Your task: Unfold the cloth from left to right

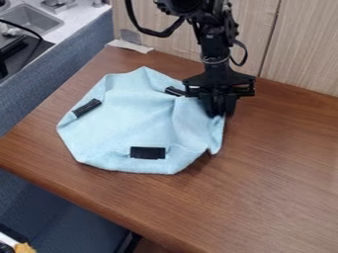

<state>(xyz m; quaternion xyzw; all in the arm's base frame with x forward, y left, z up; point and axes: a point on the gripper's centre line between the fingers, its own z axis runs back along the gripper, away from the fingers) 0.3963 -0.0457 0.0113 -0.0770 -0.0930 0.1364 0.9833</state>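
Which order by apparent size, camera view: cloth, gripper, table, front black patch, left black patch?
1. Table
2. Cloth
3. Gripper
4. Front patch and left patch: too alike to rank, front one nearer the camera

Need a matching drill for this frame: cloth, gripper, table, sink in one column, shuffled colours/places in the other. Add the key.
1. cloth
2. gripper
3. table
4. sink

A. brown, wood-grained
B. upper-left corner of the view
C. light blue
D. at the cloth's right-hand side

Pairs: 1-C, 2-D, 3-A, 4-B
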